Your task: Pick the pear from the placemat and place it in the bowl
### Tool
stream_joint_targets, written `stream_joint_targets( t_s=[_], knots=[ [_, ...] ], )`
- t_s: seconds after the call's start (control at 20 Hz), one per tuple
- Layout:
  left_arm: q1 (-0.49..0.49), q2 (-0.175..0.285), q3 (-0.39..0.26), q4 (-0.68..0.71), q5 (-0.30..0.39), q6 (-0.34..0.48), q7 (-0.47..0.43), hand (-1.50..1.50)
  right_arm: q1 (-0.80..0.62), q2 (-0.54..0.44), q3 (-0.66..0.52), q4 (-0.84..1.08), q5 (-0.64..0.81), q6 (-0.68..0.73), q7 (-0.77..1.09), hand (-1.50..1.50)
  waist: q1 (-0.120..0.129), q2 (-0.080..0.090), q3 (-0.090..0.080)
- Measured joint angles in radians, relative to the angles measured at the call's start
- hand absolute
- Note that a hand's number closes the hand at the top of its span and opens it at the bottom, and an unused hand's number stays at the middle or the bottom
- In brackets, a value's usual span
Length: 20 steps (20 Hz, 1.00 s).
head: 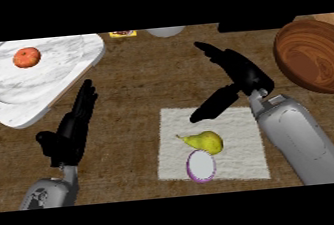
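Observation:
A yellow-green pear (205, 142) lies on the white placemat (234, 128) at the counter's middle, touching a purple-rimmed onion slice (201, 166) just below it. The brown wooden bowl (318, 62) stands at the right edge. My right hand (235, 77) hovers above the placemat's upper edge, open, fingers stretched up and left, thumb pointing down towards the mat, a short way above and right of the pear. My left hand (71, 127) rests open at the left, fingers up, holding nothing.
A white marble board (21, 104) with a marble plate (55, 64) sits at the upper left; an orange-red fruit (26, 57) lies on it. A white round object (166, 32) and a small yellow packet (122, 33) show at the far edge.

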Motion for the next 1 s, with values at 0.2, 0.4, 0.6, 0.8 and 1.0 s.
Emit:
stream_joint_targets(
  t_s=[0.2,0.4,0.6,0.8,1.0],
  knots=[
    [-0.003,-0.026,-0.012,-0.002,-0.024,0.015,0.004,0.0,-0.033,0.018,0.015,0.051,-0.021,0.075,0.1,-1.5,-0.002,0.0,0.0],
    [-0.002,-0.037,-0.009,-0.014,-0.035,0.01,0.019,0.0,-0.023,0.033,0.025,0.084,-0.021,0.134,0.142,-1.5,-0.004,-0.001,0.001],
    [-0.003,-0.053,0.007,-0.013,-0.048,-0.001,0.025,0.0,-0.004,0.034,-0.006,0.114,-0.019,0.193,0.128,-1.5,-0.005,0.0,0.001],
    [0.01,-0.062,0.021,-0.027,-0.063,-0.019,0.03,0.0,0.026,0.026,-0.048,0.121,-0.019,0.245,0.09,-1.5,-0.006,-0.001,0.001],
    [0.024,-0.057,0.045,-0.038,-0.066,-0.038,0.034,0.0,0.093,0.038,-0.071,0.062,-0.025,0.25,0.073,-1.5,-0.008,-0.001,0.001]
  ],
)
